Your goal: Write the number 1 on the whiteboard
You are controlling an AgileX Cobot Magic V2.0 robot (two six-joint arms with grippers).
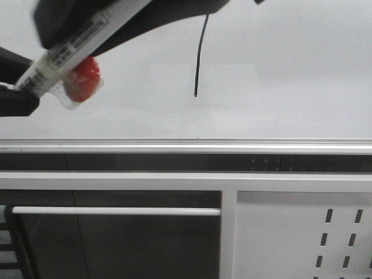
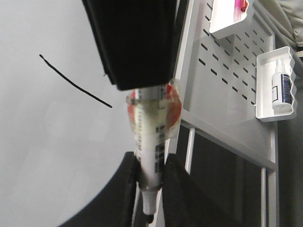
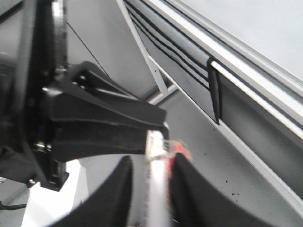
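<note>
Front view: glossy whiteboard (image 1: 279, 70), silver-edged.

Grey metal panel with slotted holes (image 1: 302, 232), mounted below the silver edge strip; also seen in the left wrist view, just beside the left tool (image 2: 150, 189). White rail (image 1: 116, 211) runs level across a dark recess beside the panel. Two white trays (image 2: 279, 85) hang on the panel, well apart from the tool. One holds an upright white spray bottle with dark label (image 2: 281, 87); the other holds something pink, unclear.
</note>
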